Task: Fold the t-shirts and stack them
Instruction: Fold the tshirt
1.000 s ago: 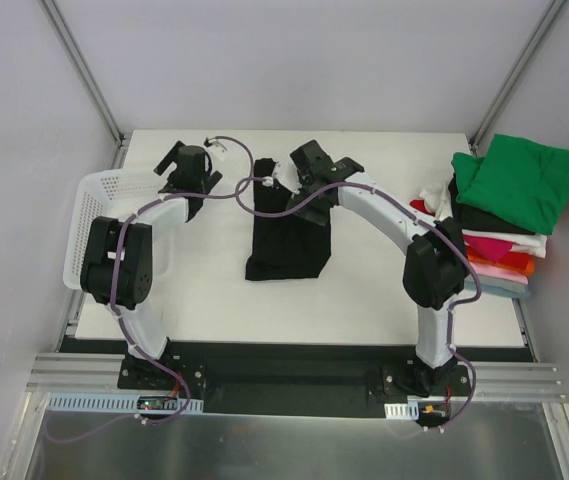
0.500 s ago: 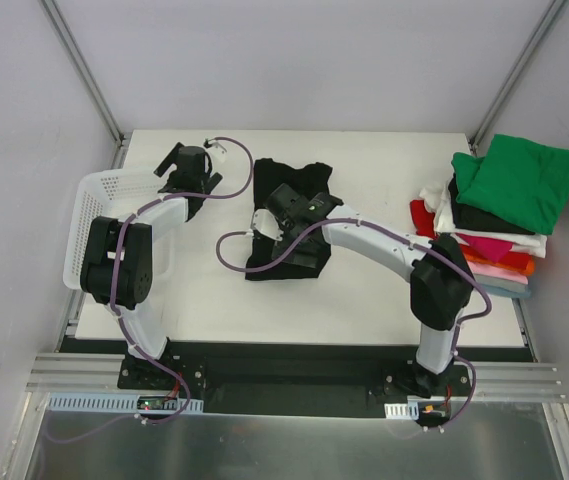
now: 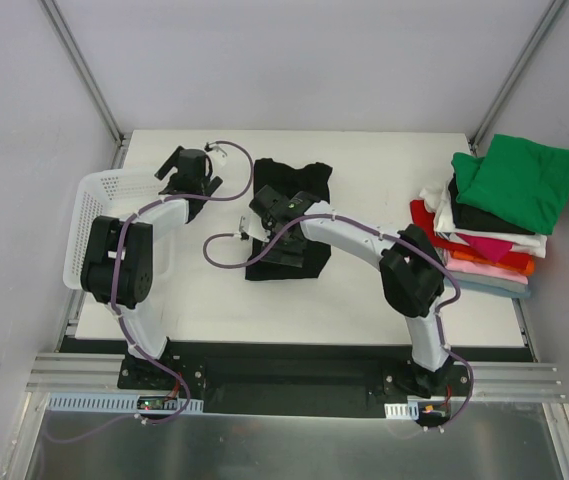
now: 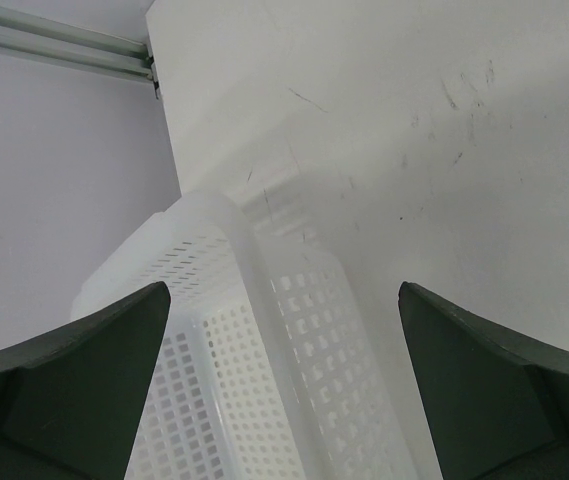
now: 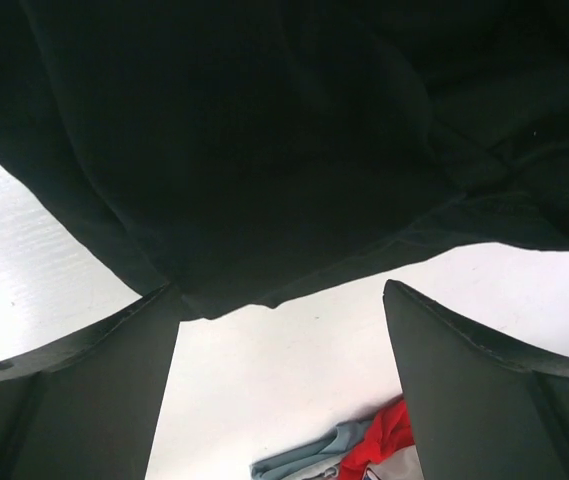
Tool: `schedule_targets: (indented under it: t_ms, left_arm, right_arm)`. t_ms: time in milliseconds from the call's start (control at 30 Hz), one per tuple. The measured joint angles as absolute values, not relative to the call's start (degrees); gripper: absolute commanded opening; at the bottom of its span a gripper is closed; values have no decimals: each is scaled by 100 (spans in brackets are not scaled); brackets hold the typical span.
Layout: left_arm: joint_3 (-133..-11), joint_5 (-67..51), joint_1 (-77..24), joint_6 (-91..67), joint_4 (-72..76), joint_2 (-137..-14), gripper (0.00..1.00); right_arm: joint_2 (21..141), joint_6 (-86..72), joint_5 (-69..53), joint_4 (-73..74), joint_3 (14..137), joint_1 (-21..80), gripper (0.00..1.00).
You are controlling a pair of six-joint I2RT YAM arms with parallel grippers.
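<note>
Black t-shirt [image 5: 264, 140] fills the upper frame, creased, and its hem crosses bare white tabletop [image 5: 294, 400]. Right pincer [image 5: 282, 292] spread wide, one dark finger [image 5: 74, 390] either side below the shirt, tips level with the hem; contact with the cloth cannot be told. Past the hem, well apart from the shirt: red cloth [image 5: 379, 440], grey-blue cloth [image 5: 304, 462] touching it.

Matching pair here: left arm [image 3: 154, 212] and right arm [image 3: 354, 235], white shells, chunky black joints, purple cables [image 3: 206, 250] looping off each. On the left gripper [image 4: 284, 290] and right gripper [image 5: 279, 290], dark matte wedge fingers.
</note>
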State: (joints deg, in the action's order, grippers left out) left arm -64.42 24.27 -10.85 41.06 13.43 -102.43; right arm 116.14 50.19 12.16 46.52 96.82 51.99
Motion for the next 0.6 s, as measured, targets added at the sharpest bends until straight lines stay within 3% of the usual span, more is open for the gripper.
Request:
schedule_targets:
  t_ms: [600]
  left_arm:
    - [-6442, 2408, -1026, 4119, 1345, -10328, 99]
  right_arm:
    - [11931, 5017, 1046, 4733, 9891, 5275, 81]
